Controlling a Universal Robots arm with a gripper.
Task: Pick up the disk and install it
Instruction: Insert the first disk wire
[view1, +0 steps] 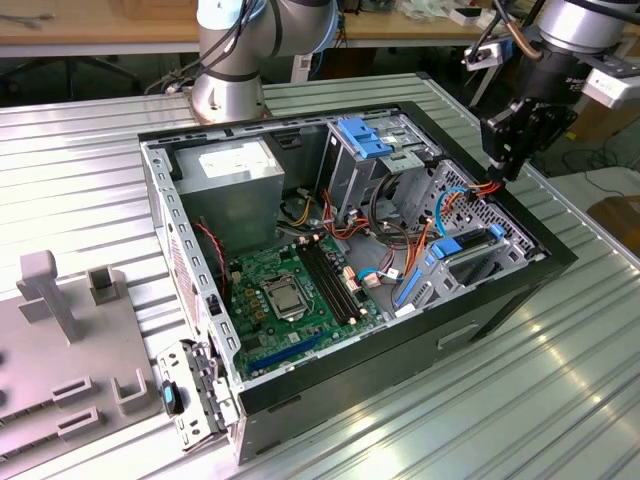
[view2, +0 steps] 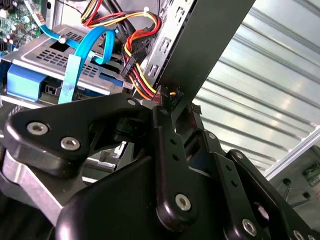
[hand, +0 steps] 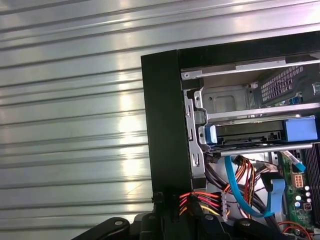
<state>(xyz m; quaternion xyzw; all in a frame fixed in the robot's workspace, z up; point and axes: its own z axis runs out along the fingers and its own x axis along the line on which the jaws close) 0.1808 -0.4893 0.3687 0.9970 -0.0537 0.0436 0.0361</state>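
Disk (hand: 252, 133): dark edge, blue rails.

The table (view1: 560, 400) is a silvery metal surface of long ribbed slats, bright with glare in both wrist views. An open black computer case (view1: 480, 325) lies on its side across its middle. At the exterior view's left a grey plastic fixture (view1: 60, 340) with upright posts rests just beside the case. The arm's round base (view1: 228, 95) stands at the table's far edge
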